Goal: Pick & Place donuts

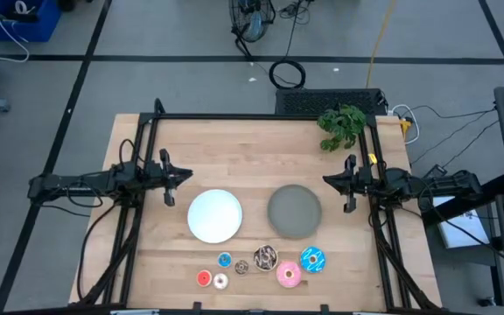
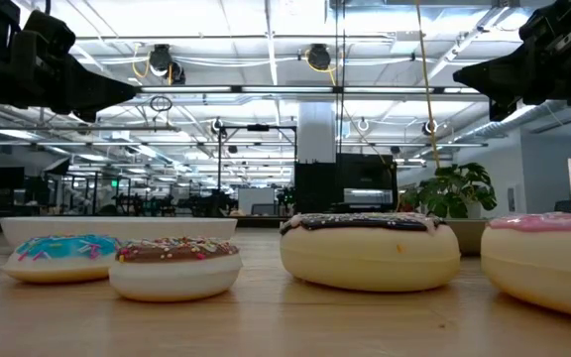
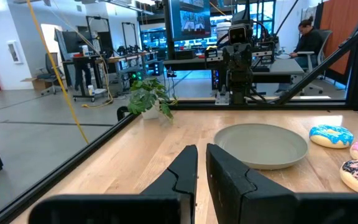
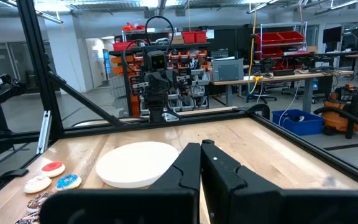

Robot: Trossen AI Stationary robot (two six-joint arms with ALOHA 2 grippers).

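Seven donuts lie flat on the wood near the table's front edge. The tiny ones are red (image 1: 204,278), white (image 1: 220,281), blue (image 1: 225,260) and brown (image 1: 241,268). The larger ones are brown with sprinkles (image 1: 265,256), pink (image 1: 289,276) and blue with sprinkles (image 1: 312,259). My left gripper (image 1: 182,178) hangs at the table's left edge, pointing level toward the middle. Its fingers (image 3: 188,168) are shut to a narrow slit with nothing between them. My right gripper (image 1: 329,181) faces it from the right edge, shut and holding nothing (image 4: 202,163). Both are far from the donuts.
A round white plate (image 1: 214,215) and a round grey plate (image 1: 294,211) lie side by side mid-table, between the grippers and the donuts. A potted plant (image 1: 341,125) stands at the far right corner. Black frame bars (image 1: 147,140) run along the table's sides.
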